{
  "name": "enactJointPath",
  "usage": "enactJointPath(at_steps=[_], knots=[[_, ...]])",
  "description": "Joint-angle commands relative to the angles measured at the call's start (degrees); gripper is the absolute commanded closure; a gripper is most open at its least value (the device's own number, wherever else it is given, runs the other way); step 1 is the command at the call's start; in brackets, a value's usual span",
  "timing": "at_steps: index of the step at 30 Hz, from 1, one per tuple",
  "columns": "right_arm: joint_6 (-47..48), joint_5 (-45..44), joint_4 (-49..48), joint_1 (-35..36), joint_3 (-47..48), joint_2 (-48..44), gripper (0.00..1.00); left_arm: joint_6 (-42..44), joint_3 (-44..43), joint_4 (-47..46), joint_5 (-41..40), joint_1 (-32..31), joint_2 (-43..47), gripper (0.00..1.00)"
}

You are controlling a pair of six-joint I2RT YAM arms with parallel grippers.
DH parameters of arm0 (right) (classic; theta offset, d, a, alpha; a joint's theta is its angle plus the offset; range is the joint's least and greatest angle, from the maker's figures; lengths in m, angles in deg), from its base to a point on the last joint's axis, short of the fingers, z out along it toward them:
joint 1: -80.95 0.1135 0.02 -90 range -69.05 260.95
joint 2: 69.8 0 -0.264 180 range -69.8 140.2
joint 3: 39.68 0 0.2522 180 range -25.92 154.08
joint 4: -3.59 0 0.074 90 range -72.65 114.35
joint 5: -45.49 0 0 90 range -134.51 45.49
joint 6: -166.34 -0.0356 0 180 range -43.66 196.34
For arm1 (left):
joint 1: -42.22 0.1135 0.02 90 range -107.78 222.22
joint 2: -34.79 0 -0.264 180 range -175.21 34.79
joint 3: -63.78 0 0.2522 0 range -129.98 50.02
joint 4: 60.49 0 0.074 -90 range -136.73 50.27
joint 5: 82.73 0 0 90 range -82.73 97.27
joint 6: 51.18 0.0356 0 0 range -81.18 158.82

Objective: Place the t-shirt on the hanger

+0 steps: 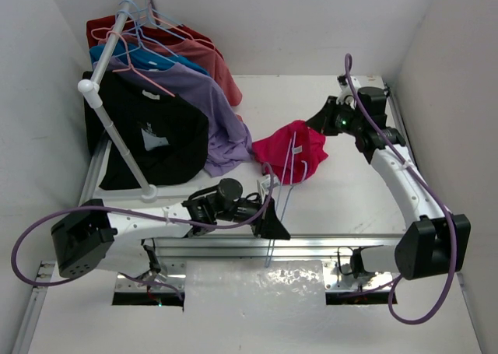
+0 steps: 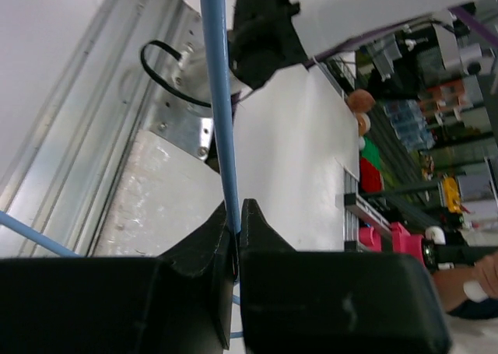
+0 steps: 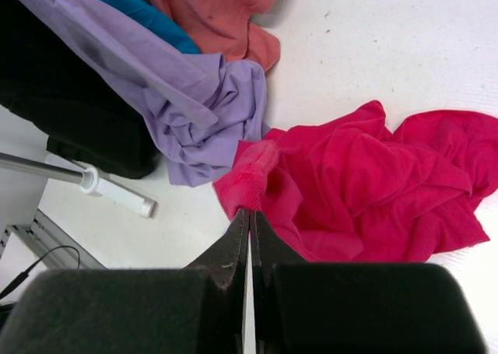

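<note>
The t-shirt (image 1: pixel 311 148) lies crumpled on the bench (image 1: pixel 350 191), and the hanger (image 1: pixel 290 161) slants right across it, wires running down towards the near edge. Left hand (image 1: pixel 271 218) sits at that wire, just below the cloth. Right hand (image 1: pixel 320 122) is at the t-shirt's far right edge. Off left, a rack (image 1: pixel 117 148) carries a purple shirt (image 1: pixel 210 113) and a black shirt (image 1: pixel 156 136)

White table top (image 1: pixel 350 198) at the centre, closed in by plain white walls (image 1: pixel 311 27) at 9, 12 and 3 o'clock, under even light with soft shadows. At 10 o'clock a white rack pole (image 1: pixel 122 144), hung with a black shirt (image 1: pixel 167 148), a purple shirt (image 1: pixel 214 124), a teal shirt (image 1: pixel 167 61), a salmon shirt (image 1: pixel 222 74) and a dark red shirt (image 1: pixel 101 27). At 6 o'clock an aluminium rail (image 1: pixel 327 241) along the near edge and a shiny metal plate (image 1: pixel 257 280); in the left wrist view, beyond the table edge at 3 o'clock, a blurred cluttered room (image 2: pixel 420 120).
</note>
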Motion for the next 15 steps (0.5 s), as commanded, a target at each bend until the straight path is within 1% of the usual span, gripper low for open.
enactJointPath(at_steps=[1,5,8,9,11,12,14,15], knots=[[-1.4,2.74,-4.07,0.09,-1.21,-2.63,1.0,-0.29,-1.41,-3.46,-4.29,1.27,0.84,1.0],[-3.59,5.38,-5.48,1.14,-3.23,-4.39,1.0,0.59,-2.72,-4.42,-6.32,2.59,1.37,1.0],[-4.13,7.75,-6.01,3.86,-2.8,-5.97,1.0,1.73,-4.92,-6.45,-3.43,3.21,0.58,1.0],[-3.69,7.58,-5.83,5.09,-2.01,-6.5,1.0,1.82,-5.62,-6.88,-1.33,3.3,0.14,1.0],[-1.16,4.6,-3.38,8.16,0.79,-6.68,1.0,2.08,-7.2,-8.46,1.14,3.3,-1.0,1.0],[-0.62,3.28,-2.07,8.78,1.59,-6.85,1.0,2.0,-7.64,-8.99,3.85,3.3,-1.53,1.0],[0.44,-3.29,0.04,8.88,3.44,-6.77,1.0,1.21,-7.04,-11.45,6.15,3.3,-2.15,1.0],[0.44,-3.32,1.1,8.88,4.23,-6.51,1.0,0.94,-7.03,-12.16,6.6,3.3,-2.15,1.0]])
